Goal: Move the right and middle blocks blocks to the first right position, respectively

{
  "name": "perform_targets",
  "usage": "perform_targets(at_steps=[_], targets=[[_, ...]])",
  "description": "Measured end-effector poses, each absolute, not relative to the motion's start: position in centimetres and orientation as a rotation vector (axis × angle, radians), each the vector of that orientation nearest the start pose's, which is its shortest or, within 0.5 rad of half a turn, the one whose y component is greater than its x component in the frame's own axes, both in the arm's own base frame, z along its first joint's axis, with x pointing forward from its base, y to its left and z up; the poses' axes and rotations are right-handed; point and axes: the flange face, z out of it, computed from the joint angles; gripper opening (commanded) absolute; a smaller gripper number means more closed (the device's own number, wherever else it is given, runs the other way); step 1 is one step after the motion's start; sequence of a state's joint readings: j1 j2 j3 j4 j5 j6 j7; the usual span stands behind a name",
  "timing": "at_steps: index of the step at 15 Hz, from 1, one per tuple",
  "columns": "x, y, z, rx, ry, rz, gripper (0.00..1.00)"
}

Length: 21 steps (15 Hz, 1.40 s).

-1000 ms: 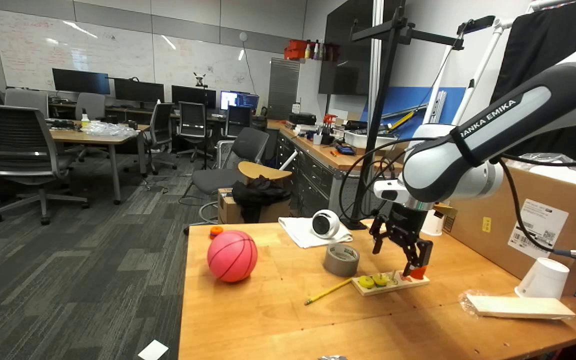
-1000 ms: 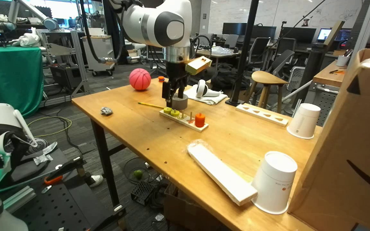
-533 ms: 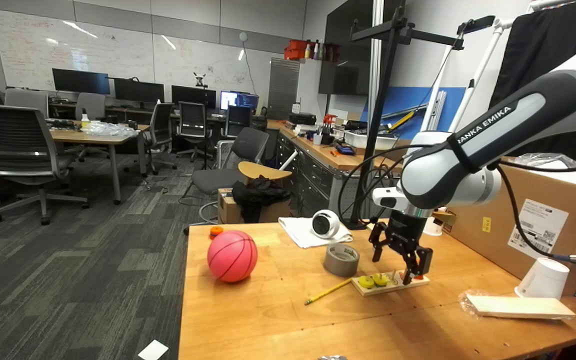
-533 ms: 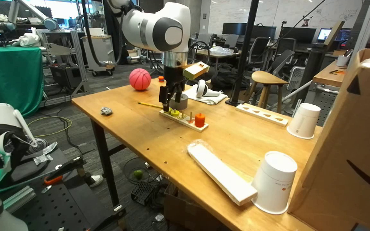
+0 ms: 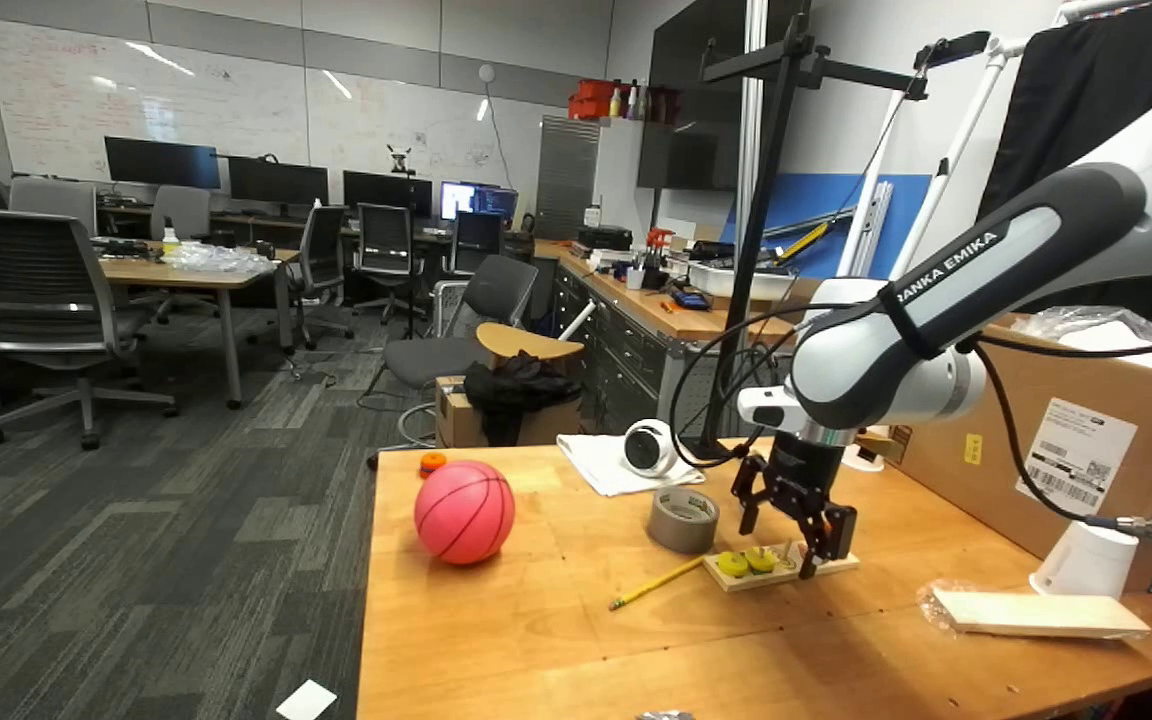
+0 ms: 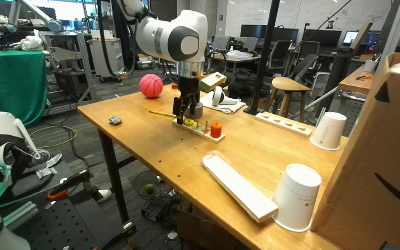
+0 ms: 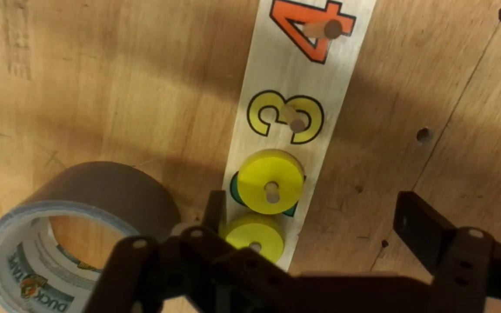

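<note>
Red-orange cylindrical block stack (image 6: 216, 130) seated at one end of pale wooden pegboard (image 7: 298, 77) on wooden counter (image 6: 144, 135), w/ 2 round yellow discs (image 7: 270, 171) threaded at opp. end, black jaws spread wide nr pegboard, grey tape roll (image 7: 115, 191) set nearby

Table (image 7: 168, 87): grained wood, faint sheen. Pegged board (image 7: 295, 77): smooth pale wood. Orange-red stack (image 6: 216, 130): smooth. Tape roll (image 7: 115, 191): smooth outside. Ball (image 5: 464, 512): matt, rubber-like. Cloth (image 5: 606, 468): matt fabric. Large box (image 6: 366, 152): matt cardboard.

Blocks (image 6: 216, 130) on pegboard (image 7: 276, 73), tape roll (image 5: 682, 528) nearby
</note>
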<state>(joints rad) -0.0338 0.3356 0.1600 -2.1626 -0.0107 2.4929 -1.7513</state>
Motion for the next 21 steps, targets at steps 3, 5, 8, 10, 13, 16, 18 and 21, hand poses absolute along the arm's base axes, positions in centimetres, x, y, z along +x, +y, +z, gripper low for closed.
perform_targets(at_steps=[3, 5, 8, 10, 13, 16, 18, 21], targets=[[56.9, 7.2, 23.5, 1.879, 2.562, 0.056, 0.70], [57.4, 7.2, 23.2, 1.881, 2.562, 0.060, 0.58], [58.0, 7.3, 22.8, 1.885, 2.563, 0.062, 0.34], [58.2, 7.3, 22.6, 1.887, 2.563, 0.063, 0.19], [58.4, 7.2, 22.7, 1.886, 2.561, 0.067, 0.17], [58.4, 7.2, 22.7, 1.885, 2.561, 0.067, 0.17], [58.4, 7.2, 22.7, 1.881, 2.562, 0.065, 0.17], [58.4, 7.2, 22.9, 1.874, 2.561, 0.064, 0.17]])
